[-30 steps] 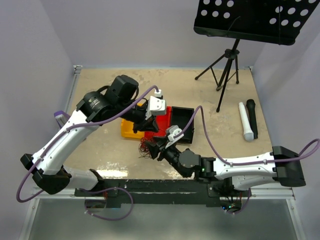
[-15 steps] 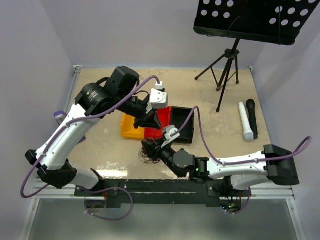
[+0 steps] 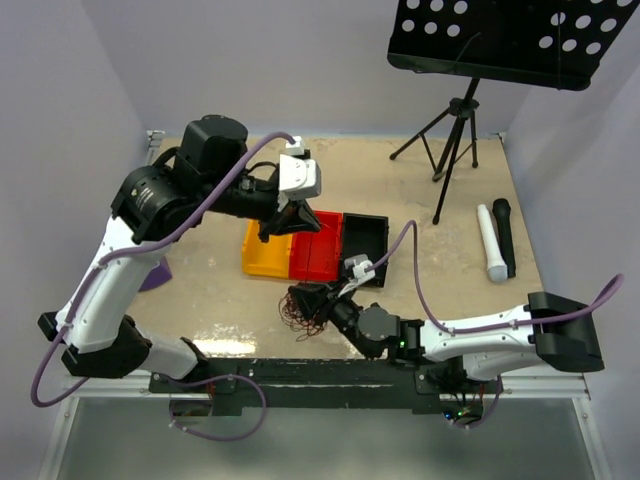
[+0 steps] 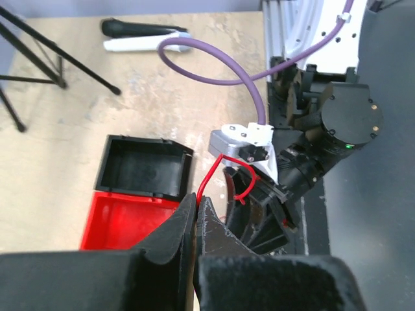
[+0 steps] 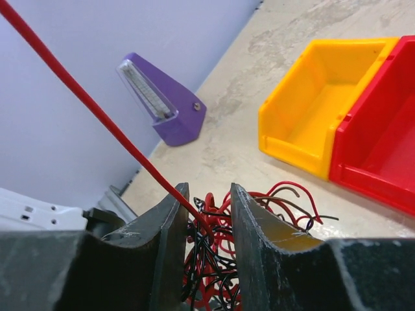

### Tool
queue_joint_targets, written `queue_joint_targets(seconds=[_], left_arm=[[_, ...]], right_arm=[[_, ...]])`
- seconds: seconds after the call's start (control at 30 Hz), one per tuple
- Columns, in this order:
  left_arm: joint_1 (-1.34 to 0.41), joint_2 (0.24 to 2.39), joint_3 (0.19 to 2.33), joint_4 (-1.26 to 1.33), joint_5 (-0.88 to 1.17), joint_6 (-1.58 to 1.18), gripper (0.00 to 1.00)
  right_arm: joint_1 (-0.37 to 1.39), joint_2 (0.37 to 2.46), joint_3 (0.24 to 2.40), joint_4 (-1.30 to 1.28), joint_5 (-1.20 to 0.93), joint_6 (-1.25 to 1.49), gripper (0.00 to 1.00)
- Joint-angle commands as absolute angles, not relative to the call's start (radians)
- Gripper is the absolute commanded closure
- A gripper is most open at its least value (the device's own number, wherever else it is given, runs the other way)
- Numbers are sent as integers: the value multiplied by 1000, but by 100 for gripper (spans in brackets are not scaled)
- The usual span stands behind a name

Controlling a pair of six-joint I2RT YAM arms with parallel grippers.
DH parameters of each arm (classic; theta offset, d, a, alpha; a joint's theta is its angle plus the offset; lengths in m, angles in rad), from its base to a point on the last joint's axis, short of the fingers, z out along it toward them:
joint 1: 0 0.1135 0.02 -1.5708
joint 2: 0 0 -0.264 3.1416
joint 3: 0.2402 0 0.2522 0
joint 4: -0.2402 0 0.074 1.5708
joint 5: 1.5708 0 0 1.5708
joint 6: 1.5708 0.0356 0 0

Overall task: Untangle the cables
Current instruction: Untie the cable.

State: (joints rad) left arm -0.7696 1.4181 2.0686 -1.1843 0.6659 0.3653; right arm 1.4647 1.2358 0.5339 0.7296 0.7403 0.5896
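Note:
The cables (image 3: 303, 318) are a snarl of thin red and black wires held above the table near the front edge. In the right wrist view the snarl (image 5: 214, 259) fills the gap between my right gripper's (image 5: 206, 201) jaws, which are closed on it. One red strand (image 5: 97, 110) runs taut up and to the left out of the bundle. My left gripper (image 4: 196, 197) is shut on that red strand (image 4: 214, 172) and is raised over the bins (image 3: 280, 225). The right gripper (image 3: 315, 300) sits low at the snarl.
Yellow (image 3: 265, 255), red (image 3: 318, 250) and black (image 3: 365, 245) bins stand side by side behind the snarl. A purple wedge-shaped object (image 5: 162, 103) lies to the left. A music stand (image 3: 450, 140) and two microphones (image 3: 492, 245) are at the back right.
My left arm has risen, drawing the red strand taut. The right gripper has narrowed onto the snarl and dipped slightly.

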Motion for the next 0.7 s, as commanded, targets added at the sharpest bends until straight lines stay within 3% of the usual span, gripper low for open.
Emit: queue_joint_targets(seconds=[0.0, 0.4, 0.67], left_arm=[[-773, 1315, 2146, -815, 594, 314, 100], [-772, 1269, 2175, -562, 440, 290, 100], [-772, 1252, 2229, -321, 299, 319, 100]], right_arm=[[1480, 1279, 468, 611, 707, 679, 65], [1535, 1368, 453, 508, 703, 808, 64], [1545, 1410, 459, 440, 706, 874, 52]])
